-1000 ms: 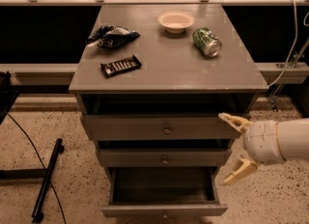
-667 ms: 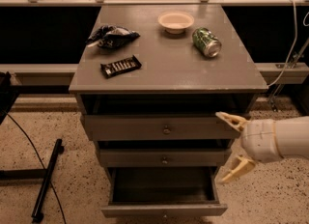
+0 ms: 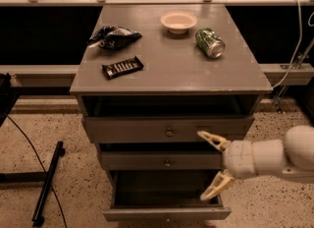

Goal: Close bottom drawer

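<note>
The bottom drawer (image 3: 167,214) is the lowest of three grey drawers in the cabinet. It is pulled out toward me, with its dark inside showing and its slim front panel at the bottom edge of the view. My gripper (image 3: 207,167) is open. It hangs in front of the cabinet's right side, above the open drawer's right end. Its upper finger (image 3: 212,139) is level with the top drawer (image 3: 147,130) and its lower finger (image 3: 215,186) is over the bottom drawer's opening. It holds nothing and touches no drawer that I can see.
The middle drawer (image 3: 147,161) sits slightly out. On the cabinet top (image 3: 171,70) lie a white bowl (image 3: 178,21), a green can (image 3: 210,42) on its side, a dark chip bag (image 3: 114,36) and a chocolate bar (image 3: 122,67). A black stand (image 3: 46,183) and cable lie on the floor at left.
My gripper has moved left and a little lower, further in front of the drawers. It stays open. The drawers have not moved.
</note>
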`<control>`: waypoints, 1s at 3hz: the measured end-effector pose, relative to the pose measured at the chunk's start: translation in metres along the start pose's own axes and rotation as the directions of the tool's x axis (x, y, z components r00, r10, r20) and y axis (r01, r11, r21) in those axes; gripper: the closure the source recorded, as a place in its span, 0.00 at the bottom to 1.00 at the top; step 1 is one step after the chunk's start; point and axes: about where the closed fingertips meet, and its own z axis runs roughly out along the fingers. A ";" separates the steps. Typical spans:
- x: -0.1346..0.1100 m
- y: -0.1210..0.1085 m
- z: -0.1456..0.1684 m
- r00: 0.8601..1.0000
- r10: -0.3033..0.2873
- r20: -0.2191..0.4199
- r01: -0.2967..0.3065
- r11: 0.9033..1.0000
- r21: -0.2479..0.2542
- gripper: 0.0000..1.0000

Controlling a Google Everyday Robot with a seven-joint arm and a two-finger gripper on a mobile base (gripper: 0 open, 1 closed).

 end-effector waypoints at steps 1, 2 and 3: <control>0.042 0.026 0.049 0.999 -0.041 0.006 0.041 0.999 0.028 0.00; 0.084 0.025 0.082 0.999 -0.046 0.023 0.044 0.996 0.072 0.00; 0.088 0.028 0.087 0.999 -0.037 0.036 0.035 0.997 0.069 0.00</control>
